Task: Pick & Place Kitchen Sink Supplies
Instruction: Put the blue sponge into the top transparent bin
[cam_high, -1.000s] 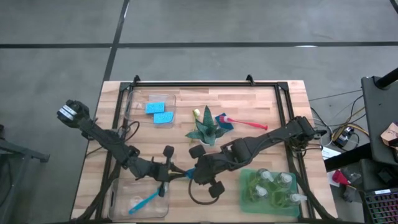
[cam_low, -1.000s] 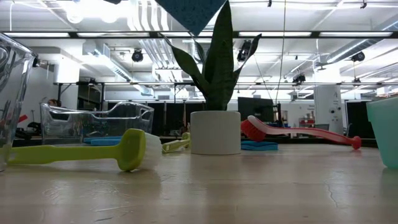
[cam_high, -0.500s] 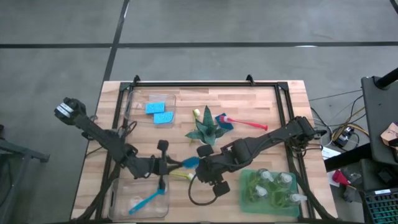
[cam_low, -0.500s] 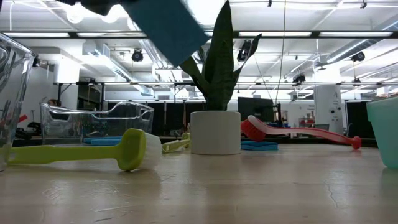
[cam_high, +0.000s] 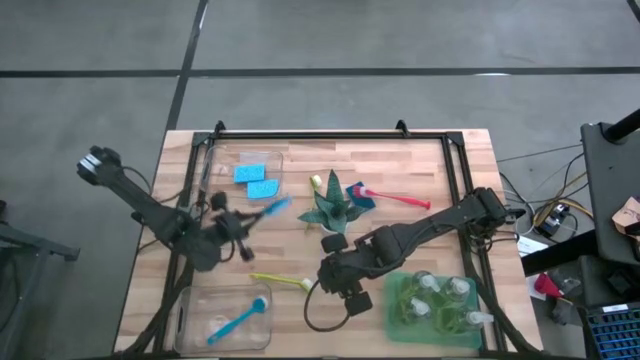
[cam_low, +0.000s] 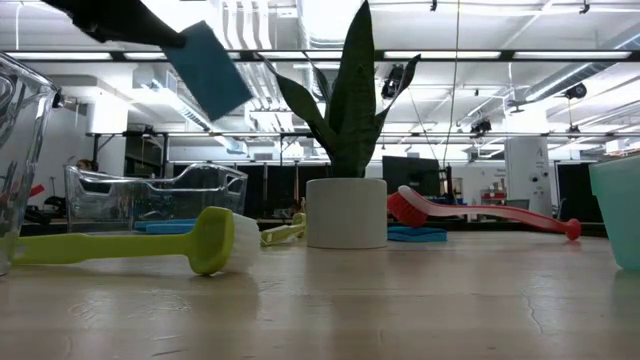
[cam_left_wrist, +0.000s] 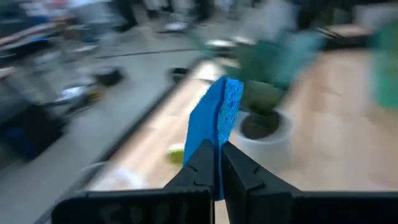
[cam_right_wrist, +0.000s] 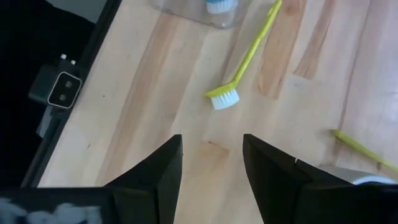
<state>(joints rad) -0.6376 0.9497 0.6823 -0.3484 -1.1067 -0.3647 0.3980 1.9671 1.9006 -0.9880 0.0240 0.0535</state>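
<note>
Carrying a blue sponge (cam_high: 277, 206) pinched in its jaws, the left gripper (cam_high: 262, 212) hovers near the sponge bin (cam_high: 213, 160). Next, release over it. The right gripper (cam_right_wrist: 210, 158), jaws spread, waits by the yellow-green brush (cam_high: 280, 281).

1. No text, label, brand, number or sign can be read in any view.
2. The pump bottles (cam_high: 440, 297) in the green tray (cam_high: 398, 312) show no legible label.
3. The blue sponge (cam_left_wrist: 216, 134) carries no print that can be read.
4. The room behind the potted plant (cam_low: 346, 160) shows no readable sign.
</note>
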